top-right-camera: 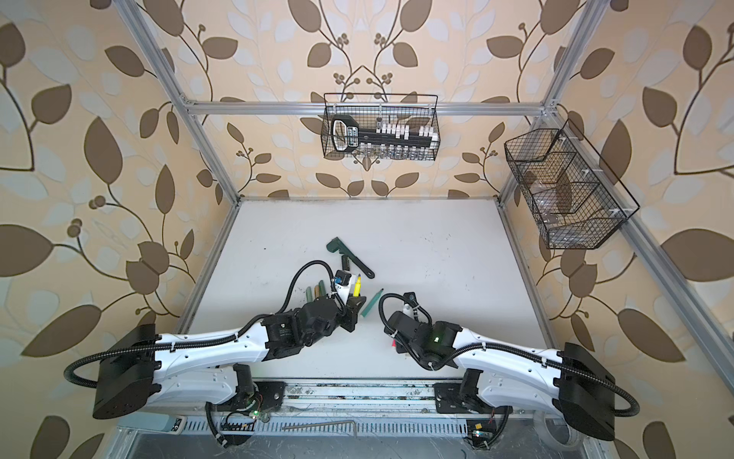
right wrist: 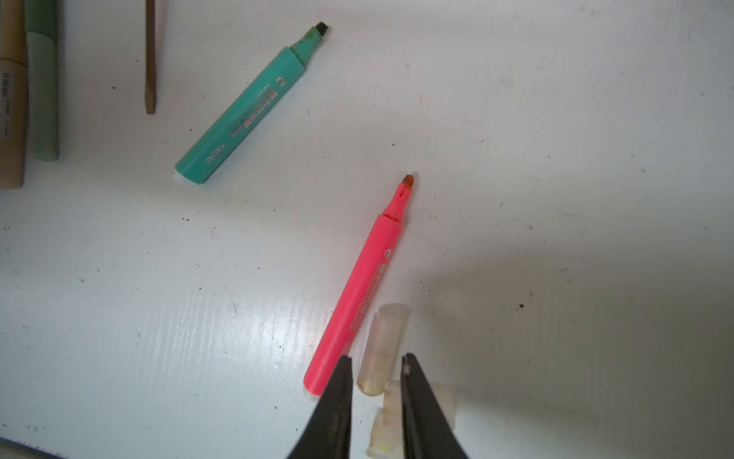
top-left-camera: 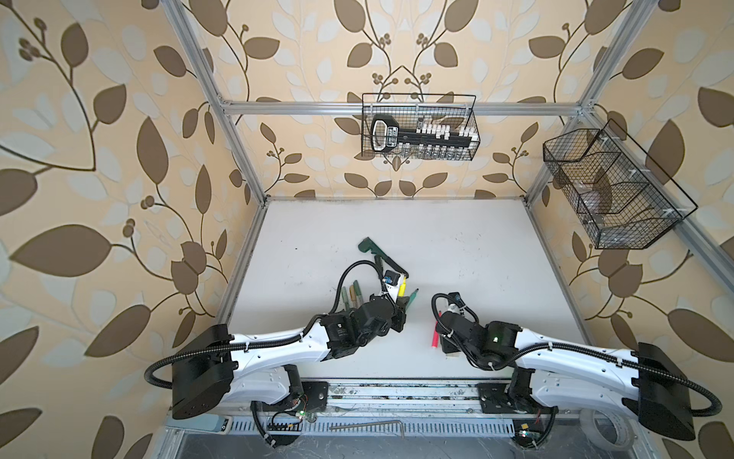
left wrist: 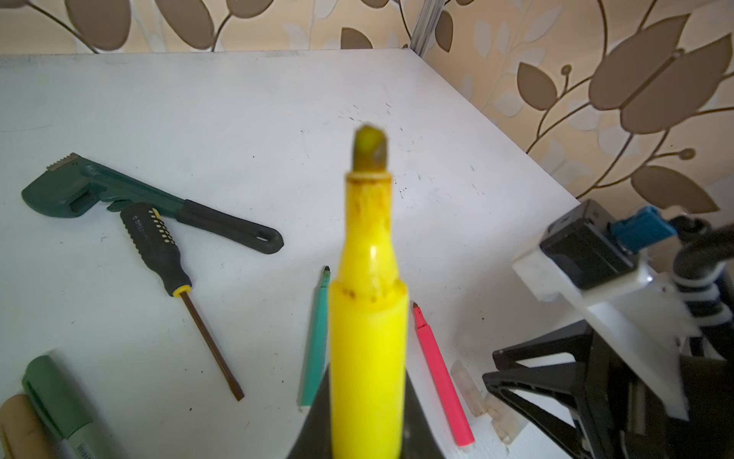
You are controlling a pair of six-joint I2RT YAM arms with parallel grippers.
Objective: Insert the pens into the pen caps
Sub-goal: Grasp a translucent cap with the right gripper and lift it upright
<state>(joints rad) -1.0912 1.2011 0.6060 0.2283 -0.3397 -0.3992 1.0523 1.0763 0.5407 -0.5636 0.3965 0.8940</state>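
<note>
Pens (top-left-camera: 351, 297), three side by side at the left, lie with long axes running toward the back wall. Left gripper (left wrist: 368, 397) is clamped on the yellow pen (left wrist: 367, 337), bare tip aimed away from the jaws toward the back. Teal pen (right wrist: 242, 115) lies flat, tip back and slightly right. Pink pen (right wrist: 357, 294) lies near it, tip likewise rearward. Beige cap (right wrist: 383, 341) lies just beside and parallel; right gripper (right wrist: 376, 357) hovers above its end, jaws slightly apart.
</note>
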